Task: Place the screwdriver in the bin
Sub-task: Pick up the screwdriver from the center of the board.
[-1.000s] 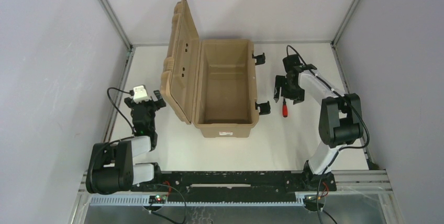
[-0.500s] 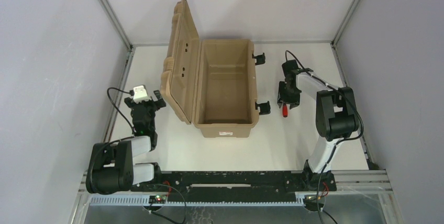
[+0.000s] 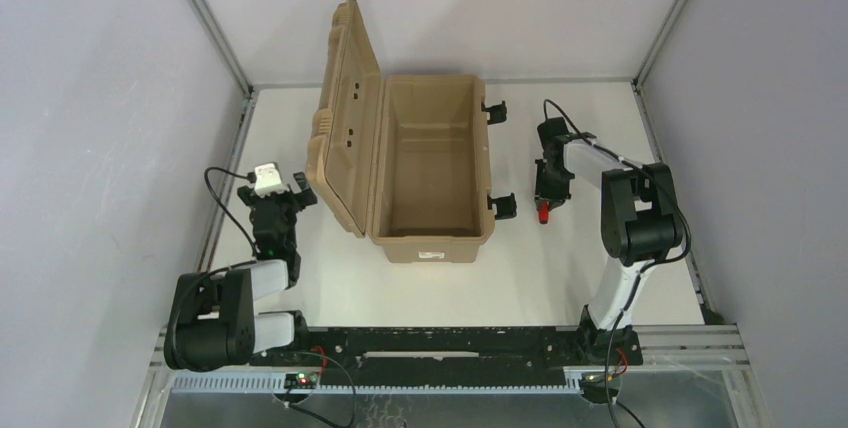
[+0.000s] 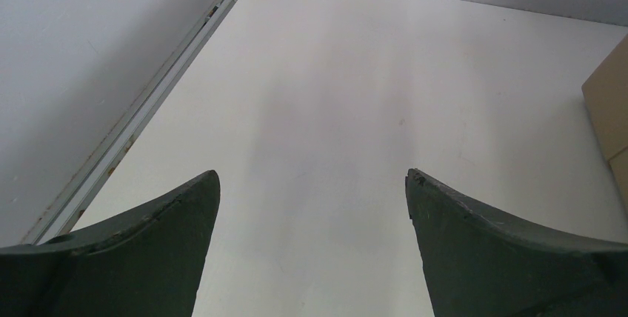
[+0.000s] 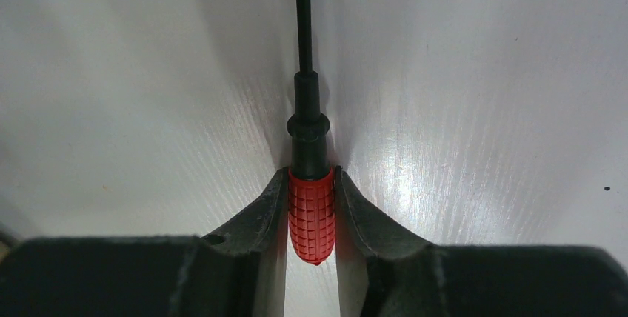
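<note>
The white counter (image 3: 560, 268) carries everything. On it, left of centre, stands the tan bin (image 3: 430, 240), a long rectangular box with its open top facing up and nothing visible inside. Its ribbed lid (image 3: 340, 128) is swung up on the left side and stands nearly upright.

The right arm (image 3: 630, 218) reaches from its base to a spot on the counter just right of the bin. The left arm (image 3: 235, 293) is folded low near its base, left of the bin and apart from it.

The left fingers (image 4: 148, 250) are spread wide, with bare counter between them and only a tan corner of the bin at the right edge of the wrist view.

Two black latches (image 3: 503, 206) hang open on the bin's right wall, one far and one near.

The right fingers (image 5: 259, 213) are closed on the screwdriver (image 5: 311, 213), one pressed to each side of its red ribbed handle. The black collar and thin dark shaft point away from the wrist. From above, the red handle shows just right of the near latch, outside the bin. I cannot tell whether the tool rests on the counter or is just clear of it.
</note>
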Controlling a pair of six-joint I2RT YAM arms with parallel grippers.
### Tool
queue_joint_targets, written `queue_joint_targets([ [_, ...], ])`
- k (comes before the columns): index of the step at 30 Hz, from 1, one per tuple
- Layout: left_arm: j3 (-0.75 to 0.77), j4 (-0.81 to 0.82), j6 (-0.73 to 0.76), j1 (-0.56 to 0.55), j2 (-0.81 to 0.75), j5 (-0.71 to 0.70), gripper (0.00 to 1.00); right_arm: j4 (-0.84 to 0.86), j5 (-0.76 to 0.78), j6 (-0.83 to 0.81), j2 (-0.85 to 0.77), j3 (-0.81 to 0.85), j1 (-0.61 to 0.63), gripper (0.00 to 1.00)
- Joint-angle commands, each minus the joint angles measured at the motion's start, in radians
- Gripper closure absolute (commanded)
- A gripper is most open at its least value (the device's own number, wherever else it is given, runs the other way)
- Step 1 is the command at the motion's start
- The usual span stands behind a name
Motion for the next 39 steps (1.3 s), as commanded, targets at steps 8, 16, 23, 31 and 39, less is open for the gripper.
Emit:
queue_joint_targets([
  [8,0.005,0.029,0.014,0.002,-0.004,-0.001,0.0,0.026,-0.058,-0.01,-0.028,-0.004,-0.025,0.87],
  [16,0.005,0.029,0.015,0.002,-0.004,-0.001,0.0,0.042,-0.264,-0.029,-0.097,-0.005,-0.062,0.88],
  [23,0.006,0.029,0.014,0.002,-0.003,-0.002,0.0,0.072,-0.441,-0.024,-0.156,-0.005,-0.106,0.87],
  [31,0.006,0.029,0.015,0.002,-0.003,-0.001,0.0,0.072,-0.613,-0.011,-0.227,0.021,-0.141,0.87],
  [39,0.005,0.029,0.015,0.002,-0.003,-0.001,0.0,0.003,-0.691,0.014,-0.28,0.11,-0.171,0.87],
])
